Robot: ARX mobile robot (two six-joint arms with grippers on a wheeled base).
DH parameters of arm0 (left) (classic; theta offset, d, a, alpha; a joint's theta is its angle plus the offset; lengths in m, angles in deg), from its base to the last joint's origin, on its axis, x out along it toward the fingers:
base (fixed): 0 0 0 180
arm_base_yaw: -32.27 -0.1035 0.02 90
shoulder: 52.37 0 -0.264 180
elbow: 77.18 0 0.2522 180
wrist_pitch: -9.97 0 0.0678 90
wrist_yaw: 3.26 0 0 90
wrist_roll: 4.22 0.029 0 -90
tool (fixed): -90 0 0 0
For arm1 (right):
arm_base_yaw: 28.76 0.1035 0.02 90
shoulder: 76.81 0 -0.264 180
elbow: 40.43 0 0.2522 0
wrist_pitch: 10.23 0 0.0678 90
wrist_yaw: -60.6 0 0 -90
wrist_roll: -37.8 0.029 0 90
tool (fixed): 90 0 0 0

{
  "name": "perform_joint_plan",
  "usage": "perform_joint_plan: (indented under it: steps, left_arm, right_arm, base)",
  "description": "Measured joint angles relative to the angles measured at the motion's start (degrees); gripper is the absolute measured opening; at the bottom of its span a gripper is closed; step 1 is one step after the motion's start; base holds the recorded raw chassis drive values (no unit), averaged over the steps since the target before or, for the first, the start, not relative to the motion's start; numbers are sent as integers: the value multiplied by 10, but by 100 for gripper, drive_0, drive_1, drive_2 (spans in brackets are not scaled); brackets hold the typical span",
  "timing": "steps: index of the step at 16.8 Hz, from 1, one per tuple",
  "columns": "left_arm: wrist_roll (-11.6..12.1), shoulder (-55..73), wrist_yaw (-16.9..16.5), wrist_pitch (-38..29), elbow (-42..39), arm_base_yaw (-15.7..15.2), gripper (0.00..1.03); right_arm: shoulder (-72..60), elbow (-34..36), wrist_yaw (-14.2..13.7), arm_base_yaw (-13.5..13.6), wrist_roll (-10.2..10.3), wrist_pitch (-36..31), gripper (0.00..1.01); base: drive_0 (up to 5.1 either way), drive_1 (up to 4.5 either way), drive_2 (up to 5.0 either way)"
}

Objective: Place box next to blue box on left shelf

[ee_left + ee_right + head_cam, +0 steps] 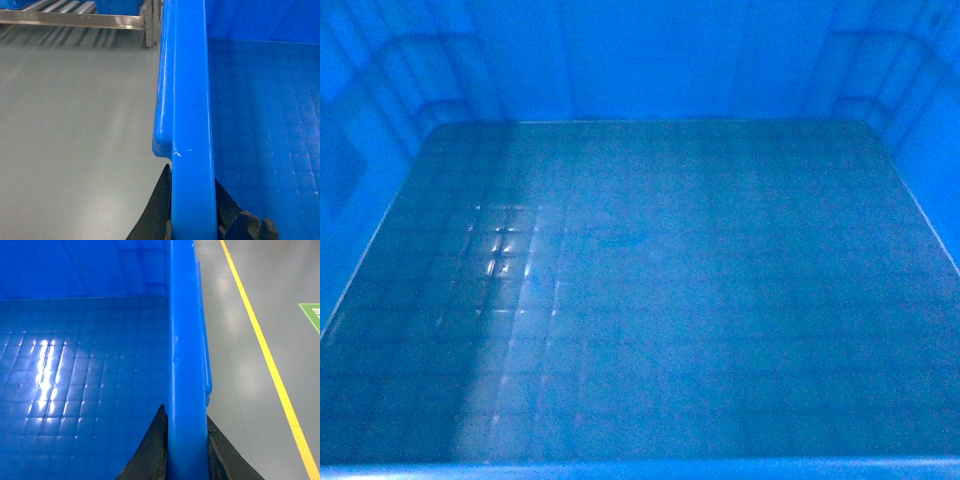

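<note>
Large bright-blue plastic crate (650,300) with grid-embossed floor, left gripper (192,220) clamping its left rim, right gripper (186,455) clamping its right rim

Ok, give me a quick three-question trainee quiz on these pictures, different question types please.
1. True or false: the large bright-blue plastic crate holds several parcels.
2. What do the right gripper jaws clamp? A) the crate's rim B) a yellow strap C) nothing
3. Fill in: beyond the left gripper, a metal ___ rack stands on the grey floor.

Key: 1 false, the gridded floor is bare. 2 A. 3 roller.
</note>
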Motion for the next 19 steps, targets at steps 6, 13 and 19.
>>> perform_joint_plan:
  steps: [6,13,19]
  left_arm:
    - [0,0,0,1,0,0,8]
    - [0,0,0,1,0,0,8]
    - [0,0,0,2,0,0,8]
  right_arm:
    - [0,0,0,0,0,1,9]
    - [0,0,0,0,0,2,9]
    - [0,0,0,0,0,1,9]
  base:
    - [-4,410,-418]
    - [4,418,-410]
    - [4,417,-410]
